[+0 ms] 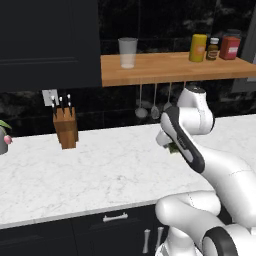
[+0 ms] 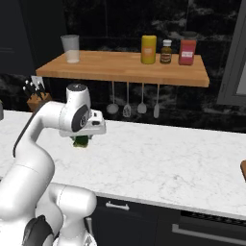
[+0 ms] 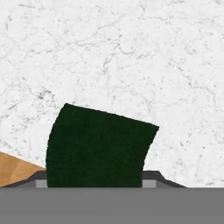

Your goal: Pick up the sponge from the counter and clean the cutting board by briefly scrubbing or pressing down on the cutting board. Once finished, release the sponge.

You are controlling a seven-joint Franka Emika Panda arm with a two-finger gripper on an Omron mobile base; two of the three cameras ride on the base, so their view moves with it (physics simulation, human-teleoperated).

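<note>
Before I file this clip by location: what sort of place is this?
A kitchen, rendered: a white marble counter over dark cabinets, a knife block, and ladles hanging under a wooden shelf.

The bench (image 1: 100, 170) lies open across its wide middle and along the front edge. A knife block (image 1: 66, 127) stands at the back edge toward the left, and a wooden wall shelf (image 2: 125, 67) overhangs the back edge, with ladles (image 2: 127, 103) hanging below it, cutting headroom there. A cutting board (image 2: 244, 170) edge shows at the far right.
</note>
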